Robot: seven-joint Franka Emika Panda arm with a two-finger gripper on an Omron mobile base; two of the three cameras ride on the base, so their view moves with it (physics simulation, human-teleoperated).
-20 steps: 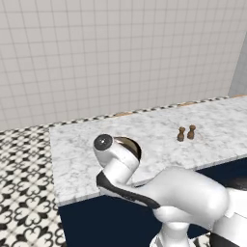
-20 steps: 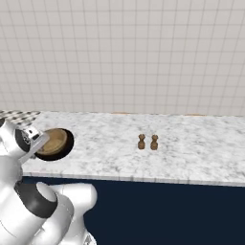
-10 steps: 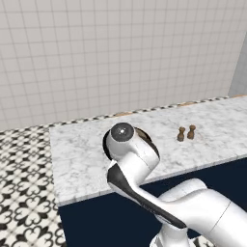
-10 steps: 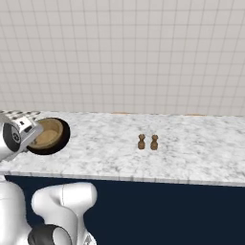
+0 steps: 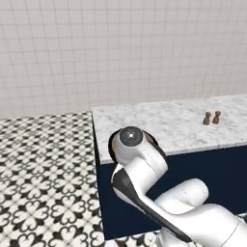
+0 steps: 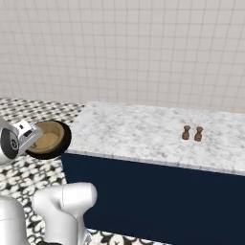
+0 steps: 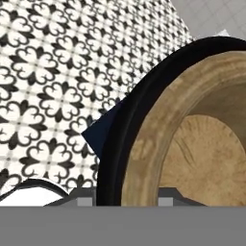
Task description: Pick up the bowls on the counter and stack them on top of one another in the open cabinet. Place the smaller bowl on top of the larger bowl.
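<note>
The tan bowl point(image 6: 47, 139) sits nested in the black bowl point(image 6: 64, 142), both clamped by the gripper point(image 6: 34, 139) in the air off the marble counter's point(image 6: 143, 134) left end, above patterned floor point(image 5: 43, 183), with two brown shakers point(image 6: 192, 133) near the tiled wall point(image 6: 124, 48).

Two small brown shakers point(image 6: 192, 133) stand side by side (just apart) before a white tiled wall point(image 6: 143, 48).

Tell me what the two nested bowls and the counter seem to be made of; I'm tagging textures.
Smaller bowl: likely wood, matte tan with grain streaks. Larger bowl around it: black, smooth, perhaps glazed ceramic or plastic; hard to tell. Counter: white-grey veined top, looks like marble, over dark navy sides.
</note>
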